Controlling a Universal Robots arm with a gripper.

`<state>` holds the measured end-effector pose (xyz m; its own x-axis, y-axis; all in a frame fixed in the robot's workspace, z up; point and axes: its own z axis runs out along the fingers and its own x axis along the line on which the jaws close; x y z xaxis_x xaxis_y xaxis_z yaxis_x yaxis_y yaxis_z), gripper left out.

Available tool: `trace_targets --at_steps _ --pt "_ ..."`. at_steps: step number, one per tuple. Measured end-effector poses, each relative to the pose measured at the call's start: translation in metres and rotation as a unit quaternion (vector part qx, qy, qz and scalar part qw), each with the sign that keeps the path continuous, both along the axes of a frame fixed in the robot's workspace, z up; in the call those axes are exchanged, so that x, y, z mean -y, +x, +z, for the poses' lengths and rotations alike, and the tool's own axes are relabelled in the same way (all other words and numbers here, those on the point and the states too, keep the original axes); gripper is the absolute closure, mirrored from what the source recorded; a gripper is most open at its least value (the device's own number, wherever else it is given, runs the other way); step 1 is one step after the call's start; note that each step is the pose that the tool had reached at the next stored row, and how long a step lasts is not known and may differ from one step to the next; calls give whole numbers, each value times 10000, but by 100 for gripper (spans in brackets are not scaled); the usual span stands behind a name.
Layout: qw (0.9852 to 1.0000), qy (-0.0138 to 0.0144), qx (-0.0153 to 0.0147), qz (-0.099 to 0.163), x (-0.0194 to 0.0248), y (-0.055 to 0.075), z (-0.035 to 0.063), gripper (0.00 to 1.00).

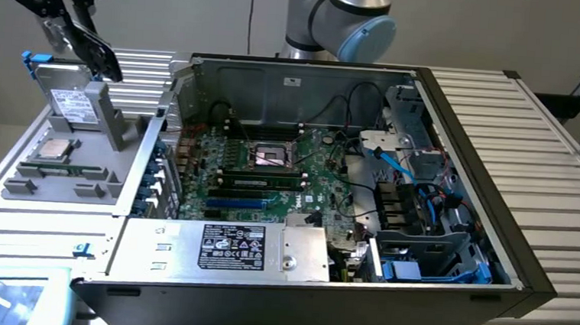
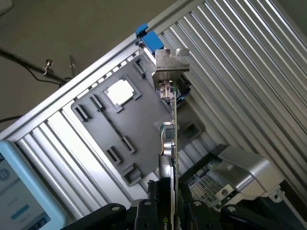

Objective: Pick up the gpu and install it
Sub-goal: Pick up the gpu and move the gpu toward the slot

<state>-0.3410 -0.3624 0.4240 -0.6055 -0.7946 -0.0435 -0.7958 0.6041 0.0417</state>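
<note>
Holding the flat green circuit-card gpu edge-on, the black gripper is clamped tight on one end of it.
The card's silver end bracket points away from the gripper, over the grey plastic parts tray below; the open black computer case sits off to the gripper's side.
</note>
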Motion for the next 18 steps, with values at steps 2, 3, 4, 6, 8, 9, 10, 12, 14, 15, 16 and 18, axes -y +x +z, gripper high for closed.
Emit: trace_targets --at_steps 2,3,4,6,8,9,10,12,14,15,16,18 --pt "9998 0 -3 177 0 0 -7 73" --pt "9996 1 -5 274 0 0 -13 73" --pt "9994 2 -8 355 0 0 -18 73" --pt "9986 7 -10 534 0 1 -29 73" --pt "9974 20 -10 714 0 1 -43 73" --pt "9968 30 -8 805 0 1 -49 73" --pt "9960 42 -8 894 0 1 -54 73" --pt "9942 57 -8 1074 -1 0 -63 73" --pt "9920 58 -8 1259 0 -1 -67 73" --pt "9909 58 -8 1348 0 0 -68 73" --pt "9896 58 -9 1438 0 0 -67 73" --pt "9868 56 -10 1615 0 0 -67 73"
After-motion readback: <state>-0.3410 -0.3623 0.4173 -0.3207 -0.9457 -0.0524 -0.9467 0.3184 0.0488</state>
